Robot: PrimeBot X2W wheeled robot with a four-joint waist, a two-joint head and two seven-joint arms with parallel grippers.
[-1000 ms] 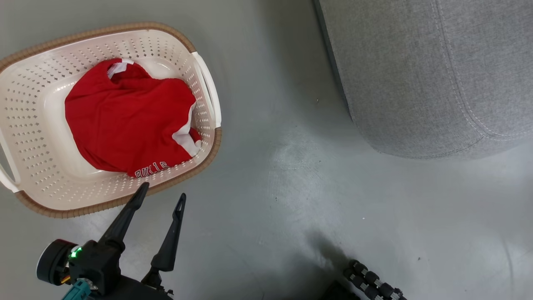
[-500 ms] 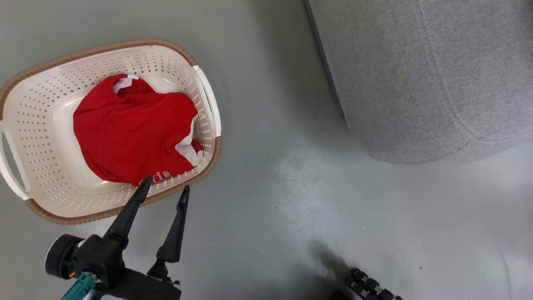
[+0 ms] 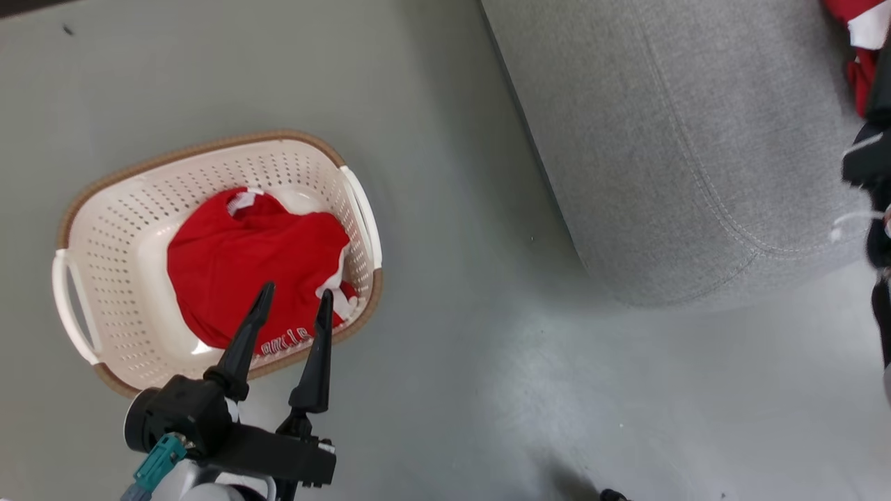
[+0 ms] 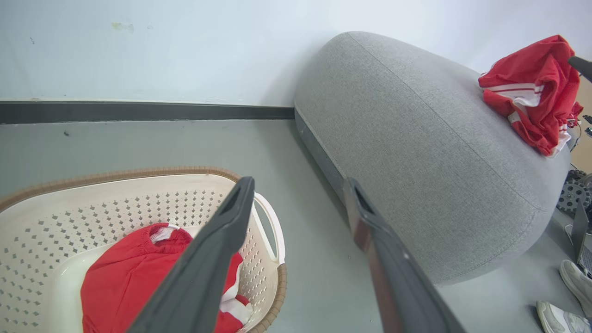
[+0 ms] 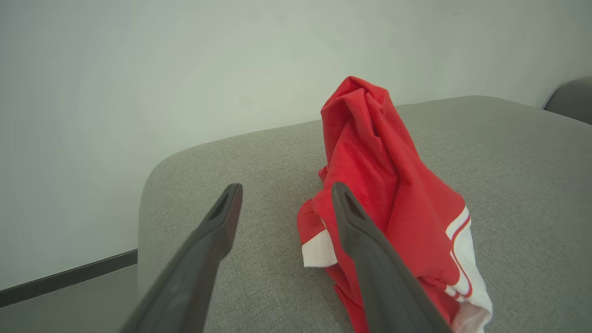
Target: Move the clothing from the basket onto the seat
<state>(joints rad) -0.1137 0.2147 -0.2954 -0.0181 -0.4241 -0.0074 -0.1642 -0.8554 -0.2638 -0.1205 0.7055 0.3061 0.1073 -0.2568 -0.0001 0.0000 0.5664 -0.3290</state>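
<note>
While the left end effector (image 3: pixel 296 289) is held spread over the basket (image 3: pixel 209 147), a red garment (image 3: pixel 237 271) is seen inside it. Farther off, the right end effector (image 5: pixel 285 186) is spread too, empty, by a second garment (image 5: pixel 379 175) laid on the seat (image 3: pixel 661 139). The basket could be dragged if its rim is pinched with the cloth.

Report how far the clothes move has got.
Done: one red garment lies crumpled on the seat; the right gripper is open and grips nothing. In hand: nothing; the left gripper is open, poised over the basket. Left: a second red garment lies in the basket.
</note>
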